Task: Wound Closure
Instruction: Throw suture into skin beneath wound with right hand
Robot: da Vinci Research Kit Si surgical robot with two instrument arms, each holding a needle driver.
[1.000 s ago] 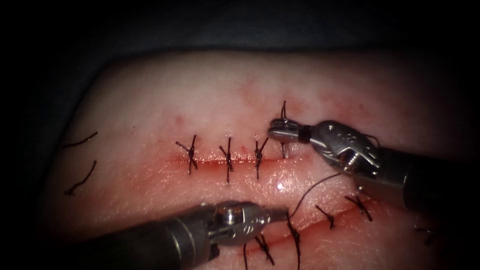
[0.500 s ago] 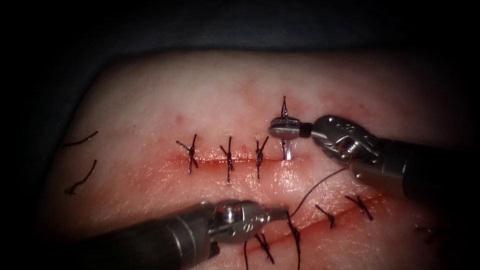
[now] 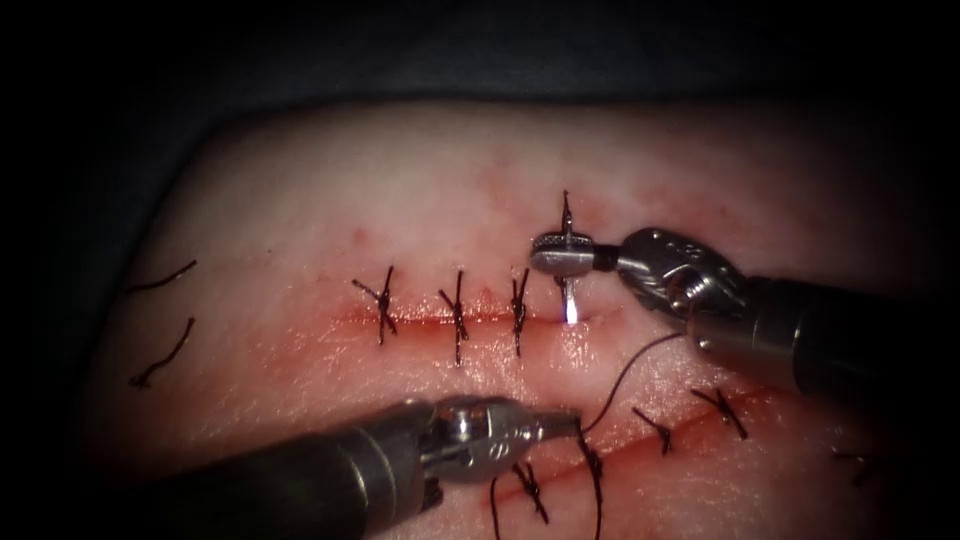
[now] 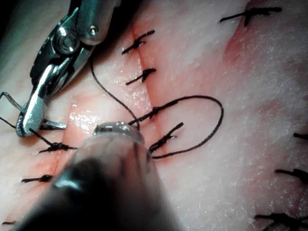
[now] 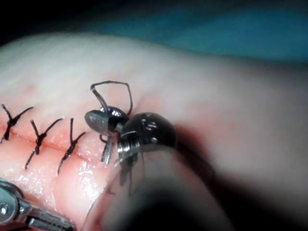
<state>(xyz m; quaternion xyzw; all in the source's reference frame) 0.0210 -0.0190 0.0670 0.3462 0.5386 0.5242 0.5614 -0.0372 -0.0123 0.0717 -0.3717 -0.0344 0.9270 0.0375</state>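
Three knotted stitches (image 3: pixel 456 318) are already set along the cut (image 3: pixel 420 320); its right end is left unclosed. There the needle (image 3: pixel 567 300), point still in the tissue (image 3: pixel 300 200), is clamped by the right tool (image 3: pixel 562 257). The thread (image 3: pixel 625 375) is gripped by the left tool (image 3: pixel 560 424).

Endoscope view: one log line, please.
right hand: shut on thin curved steel needle, mid-curve | needle: lower end in pale tissue at red cut's right end | left hand: shut on dark thread
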